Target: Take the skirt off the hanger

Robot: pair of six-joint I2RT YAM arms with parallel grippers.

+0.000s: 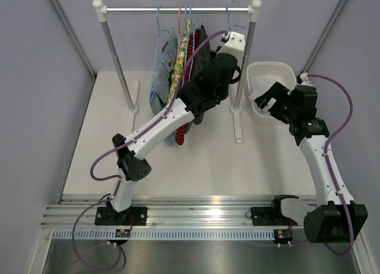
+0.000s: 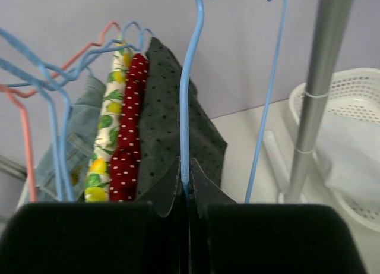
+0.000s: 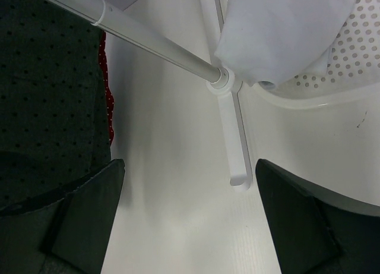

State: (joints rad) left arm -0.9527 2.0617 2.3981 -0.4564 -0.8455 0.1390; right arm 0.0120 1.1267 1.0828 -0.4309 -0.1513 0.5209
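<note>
Several garments hang on hangers from the rack rail: a denim one, a lemon-print one, a red white-dotted one and a dark grey dotted skirt. My left gripper is raised at the rail's right part. It is shut on the wire of a blue hanger that hangs just right of the dark skirt. My right gripper is open and empty, well above the table by the white basket.
A white basket holding white cloth stands right of the rack's right pole. The rack's foot lies on the table between my right fingers' view. Grey walls enclose the table.
</note>
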